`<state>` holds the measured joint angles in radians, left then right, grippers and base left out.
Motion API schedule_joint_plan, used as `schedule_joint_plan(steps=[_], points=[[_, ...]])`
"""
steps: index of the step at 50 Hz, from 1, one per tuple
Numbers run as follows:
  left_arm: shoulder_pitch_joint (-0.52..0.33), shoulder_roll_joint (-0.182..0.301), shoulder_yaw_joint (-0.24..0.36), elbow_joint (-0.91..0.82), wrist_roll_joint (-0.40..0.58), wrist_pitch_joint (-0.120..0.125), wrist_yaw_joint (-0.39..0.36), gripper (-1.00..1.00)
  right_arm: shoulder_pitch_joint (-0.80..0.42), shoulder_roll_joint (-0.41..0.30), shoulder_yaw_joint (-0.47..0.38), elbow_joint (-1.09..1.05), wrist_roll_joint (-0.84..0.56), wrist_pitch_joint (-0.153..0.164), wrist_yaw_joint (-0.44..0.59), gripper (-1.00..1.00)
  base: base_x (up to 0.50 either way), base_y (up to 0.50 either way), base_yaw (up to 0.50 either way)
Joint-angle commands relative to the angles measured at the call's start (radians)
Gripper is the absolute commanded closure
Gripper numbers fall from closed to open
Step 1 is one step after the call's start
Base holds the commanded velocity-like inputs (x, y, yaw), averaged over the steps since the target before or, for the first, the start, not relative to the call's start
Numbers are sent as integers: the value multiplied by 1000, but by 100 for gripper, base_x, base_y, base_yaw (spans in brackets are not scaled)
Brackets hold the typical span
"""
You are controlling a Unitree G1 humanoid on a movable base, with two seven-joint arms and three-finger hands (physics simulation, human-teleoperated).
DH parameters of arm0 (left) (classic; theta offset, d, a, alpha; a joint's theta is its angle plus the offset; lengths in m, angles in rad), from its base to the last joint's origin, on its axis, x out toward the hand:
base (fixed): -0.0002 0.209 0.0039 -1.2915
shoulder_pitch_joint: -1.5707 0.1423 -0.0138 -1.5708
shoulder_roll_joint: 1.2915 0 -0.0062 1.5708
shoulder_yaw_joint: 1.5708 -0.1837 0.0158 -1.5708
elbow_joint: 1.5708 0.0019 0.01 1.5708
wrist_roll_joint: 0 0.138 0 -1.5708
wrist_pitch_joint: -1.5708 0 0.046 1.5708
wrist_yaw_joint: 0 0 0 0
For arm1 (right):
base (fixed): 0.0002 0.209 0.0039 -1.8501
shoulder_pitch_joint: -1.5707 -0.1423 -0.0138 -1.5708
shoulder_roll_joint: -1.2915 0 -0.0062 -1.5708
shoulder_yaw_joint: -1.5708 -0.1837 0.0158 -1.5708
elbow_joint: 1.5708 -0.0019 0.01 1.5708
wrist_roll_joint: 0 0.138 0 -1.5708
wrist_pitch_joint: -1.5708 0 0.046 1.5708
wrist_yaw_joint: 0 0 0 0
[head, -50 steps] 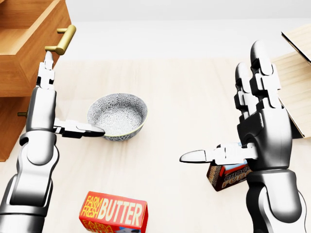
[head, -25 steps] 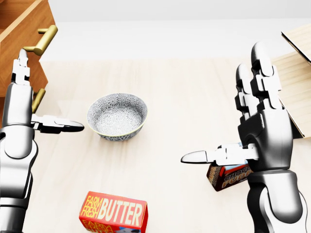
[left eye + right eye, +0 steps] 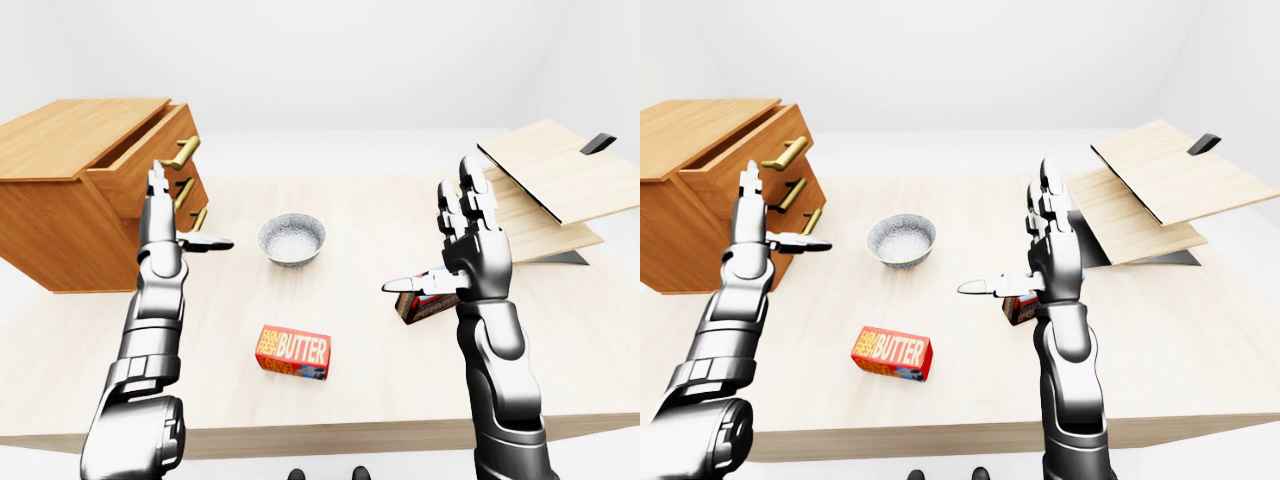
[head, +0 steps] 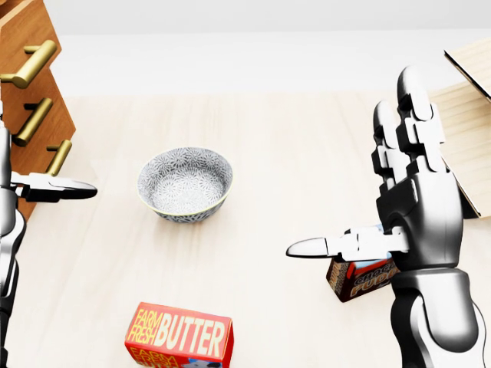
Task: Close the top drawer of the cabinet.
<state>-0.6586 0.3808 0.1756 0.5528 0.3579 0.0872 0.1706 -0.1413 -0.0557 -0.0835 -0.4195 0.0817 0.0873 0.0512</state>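
Observation:
The wooden cabinet [image 3: 60, 215] stands at the left of the table. Its top drawer [image 3: 135, 175] still sticks out a little, and a dark gap shows behind its face. Its gold handle [image 3: 185, 151] also shows at the head view's top left [image 4: 31, 63]. My left hand [image 3: 192, 208] is open, fingers upright by the drawer face below the handle, thumb pointing right. I cannot tell whether it touches the drawer. My right hand [image 4: 349, 161] is open and empty, held upright over the table's right part.
A patterned bowl [image 4: 186, 182] sits mid-table. A red butter box [image 4: 179, 337] lies nearer the bottom edge of the view. A small brown box [image 4: 359, 277] lies behind my right hand. Stacked wooden boards [image 3: 555, 170] stand at the right.
The top drawer has slid left into the cabinet, and my left hand has followed it left, nearly out of the head view. The right hand, bowl and boxes have not moved.

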Motion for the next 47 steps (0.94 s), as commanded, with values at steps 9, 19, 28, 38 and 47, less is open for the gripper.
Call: schedule_joint_plan(steps=[9,19,28,38,47], points=[[-85,105,33,167,-14,0,60,-100,-1,-2,-2,9,0,0,1,-100,0,0,0],[-137,143,31,267,-21,0,87,-100,1,2,4,14,-4,0,-1,-100,0,0,0],[-121,147,36,236,-29,0,103,-100,-3,5,9,15,-7,0,-7,-100,0,0,0],[-98,141,44,184,-35,0,109,-100,-1,6,11,13,-9,0,-9,-100,0,0,0],[-74,125,46,105,-40,0,92,-100,1,4,8,10,-8,0,-7,-100,0,0,0]])
